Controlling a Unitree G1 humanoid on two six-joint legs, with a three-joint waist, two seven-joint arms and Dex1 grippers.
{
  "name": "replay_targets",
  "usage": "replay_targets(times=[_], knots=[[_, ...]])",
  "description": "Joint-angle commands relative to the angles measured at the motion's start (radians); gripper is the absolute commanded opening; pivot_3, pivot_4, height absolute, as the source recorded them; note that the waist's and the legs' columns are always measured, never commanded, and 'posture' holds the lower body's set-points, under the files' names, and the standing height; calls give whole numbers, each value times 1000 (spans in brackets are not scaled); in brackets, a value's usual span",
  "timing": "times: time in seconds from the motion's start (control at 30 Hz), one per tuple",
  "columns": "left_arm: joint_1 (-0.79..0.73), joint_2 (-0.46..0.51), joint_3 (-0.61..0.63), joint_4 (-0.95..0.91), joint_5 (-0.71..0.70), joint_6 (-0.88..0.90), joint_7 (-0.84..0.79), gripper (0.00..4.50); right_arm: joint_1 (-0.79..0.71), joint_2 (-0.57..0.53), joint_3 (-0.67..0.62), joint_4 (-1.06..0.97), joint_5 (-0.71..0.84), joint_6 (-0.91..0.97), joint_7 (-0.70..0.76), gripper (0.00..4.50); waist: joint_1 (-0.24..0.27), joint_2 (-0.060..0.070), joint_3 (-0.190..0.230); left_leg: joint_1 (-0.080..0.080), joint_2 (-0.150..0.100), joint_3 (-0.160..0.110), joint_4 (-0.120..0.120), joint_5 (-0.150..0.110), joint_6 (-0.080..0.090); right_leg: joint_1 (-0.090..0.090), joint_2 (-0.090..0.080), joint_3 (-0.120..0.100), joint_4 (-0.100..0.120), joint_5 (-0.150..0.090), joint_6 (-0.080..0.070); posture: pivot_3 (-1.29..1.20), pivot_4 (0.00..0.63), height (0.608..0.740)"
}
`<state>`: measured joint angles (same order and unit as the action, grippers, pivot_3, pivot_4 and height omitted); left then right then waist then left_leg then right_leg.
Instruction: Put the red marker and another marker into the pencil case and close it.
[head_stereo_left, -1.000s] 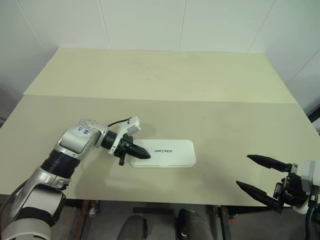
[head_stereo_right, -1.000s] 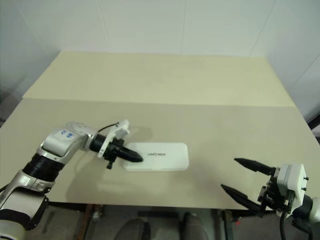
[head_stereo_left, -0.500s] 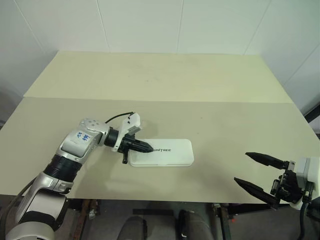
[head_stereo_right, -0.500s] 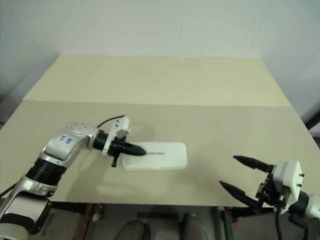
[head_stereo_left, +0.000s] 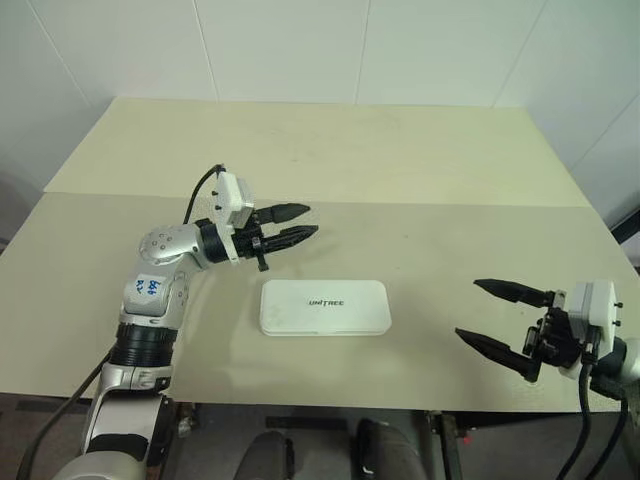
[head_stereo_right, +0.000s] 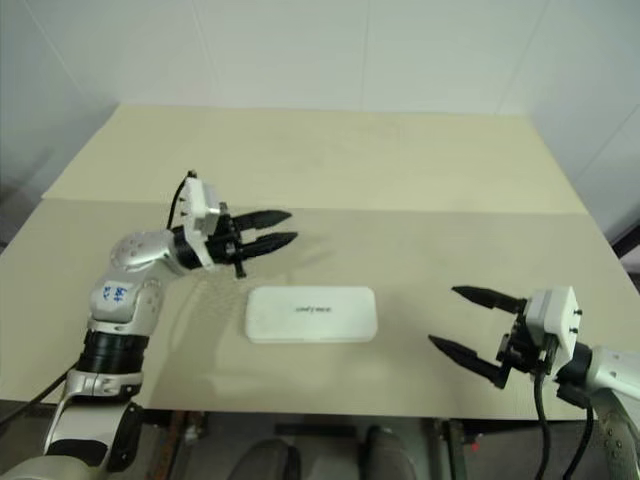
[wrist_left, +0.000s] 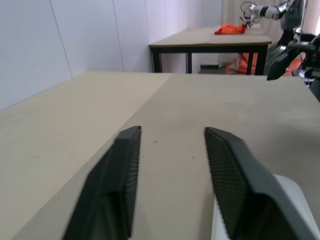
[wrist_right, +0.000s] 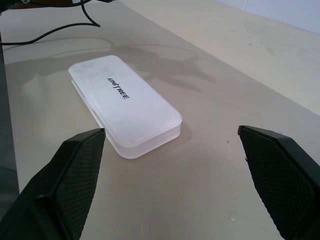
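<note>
Left eye view is showing the pencil case (head_stereo_left: 324, 307) lying shut and flat on the table (head_stereo_left: 420, 170), its long axis running side to side across the robot's front. The left gripper (head_stereo_left: 302, 224) is hovering above the table, pointing level and toward the right, with its two fingers parted by a modest gap and holding nothing. The case is sitting just below and slightly ahead of those fingertips, near but apart from them. The right gripper (head_stereo_left: 482, 312) is waiting well off the case's right end, jaws spread wide and empty, pointing back toward the case along its long axis. By my reading the left gripper is the nearer of the two.

Left wrist view is looking along the left gripper's own fingers (wrist_left: 120, 190), which are standing apart with bare table between them; a rounded white corner of the case (wrist_left: 295, 192) is peeking out beside one finger, off to the side of the gap and not between the pads.

Right wrist view is showing the case (wrist_right: 125, 105) lying ahead of the right gripper's wide-open fingers (wrist_right: 80, 170), lid up with its printed name facing up, one short end turned toward the gripper. No marker is lying loose on the table, so I judge that the closing is done.
</note>
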<state>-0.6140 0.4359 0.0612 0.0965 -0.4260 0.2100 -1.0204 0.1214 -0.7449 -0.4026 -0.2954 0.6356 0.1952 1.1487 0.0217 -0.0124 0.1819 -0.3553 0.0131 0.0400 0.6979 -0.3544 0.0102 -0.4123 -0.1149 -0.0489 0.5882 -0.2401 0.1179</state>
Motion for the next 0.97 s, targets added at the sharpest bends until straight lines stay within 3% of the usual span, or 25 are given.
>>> replay_targets(times=[0.03,0.13,0.23,0.4,0.47,0.53,0.97], knots=[[15,-9,39,-21,-53,-43,-20,3429,-47,-19,21,25,-9,-20,23,4500,1,0,0,0,0,0,0,0,0,0,0,0,0,0,0,0,150,740],[25,-16,55,-33,-92,-46,-36,4467,-96,-29,42,55,-15,-12,44,4500,1,0,0,0,0,0,0,0,0,0,0,0,-1,0,0,0,150,740],[65,28,84,-36,-149,-38,-129,4491,-111,-51,46,51,-6,8,64,4500,1,0,0,0,0,0,0,0,-1,0,0,0,-1,0,0,0,150,740],[81,124,57,93,-106,-140,-333,4491,-118,-98,25,81,3,20,109,4500,2,1,0,0,1,0,0,-1,-2,0,0,-2,-2,-1,-1,0,150,740],[93,213,5,183,-48,-220,-508,4491,-123,-110,20,77,6,28,115,4500,1,1,0,0,1,0,0,-1,-1,0,0,-2,-3,-1,-1,0,150,740],[62,265,-35,302,38,-331,-562,4491,-135,-117,19,72,15,39,120,4500,1,1,1,0,1,2,0,-1,-1,-1,1,-2,-3,-1,-2,0,150,740],[-70,224,-93,489,39,-476,-583,4491,-114,-85,-4,16,9,13,71,4500,2,1,1,-4,1,1,0,-2,-2,-2,0,-4,-1,-1,-1,0,150,740]])
